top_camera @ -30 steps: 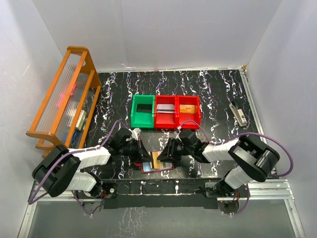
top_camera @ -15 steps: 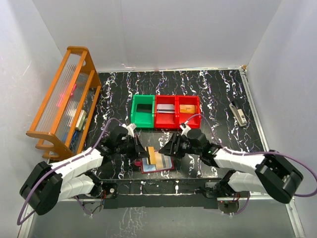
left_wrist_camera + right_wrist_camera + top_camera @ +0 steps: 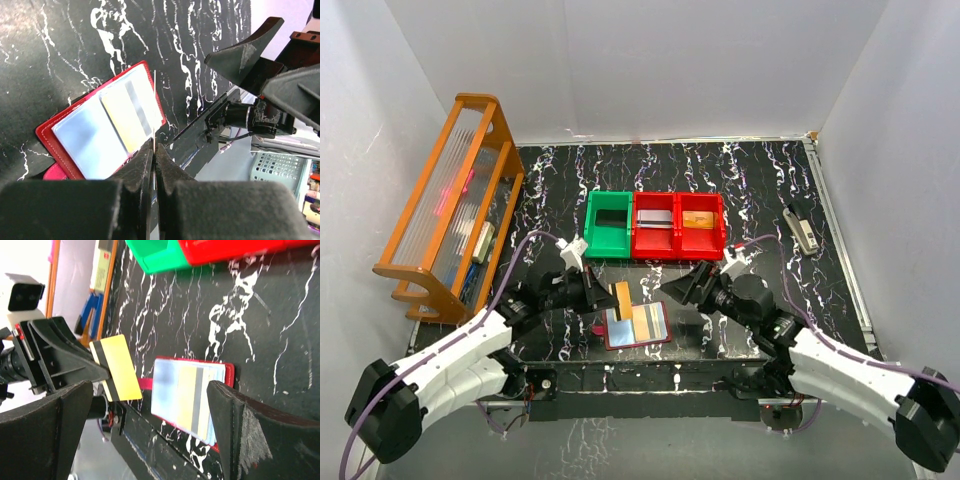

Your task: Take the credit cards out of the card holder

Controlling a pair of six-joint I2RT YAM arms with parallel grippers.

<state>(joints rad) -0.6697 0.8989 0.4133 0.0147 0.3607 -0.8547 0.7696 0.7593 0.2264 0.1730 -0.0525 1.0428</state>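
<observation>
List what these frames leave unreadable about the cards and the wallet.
- Left wrist view: the held card sits edge-on in the left gripper, so its face is unseen.
- Every view: how many cards are in the card holder. One striped card shows; the cloudy sleeves could hide others.
- Top view: card print is too small.

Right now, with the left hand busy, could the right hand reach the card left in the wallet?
Probably yes: the right hand hangs open beside the wallet and nothing covers its sleeved card.
</observation>
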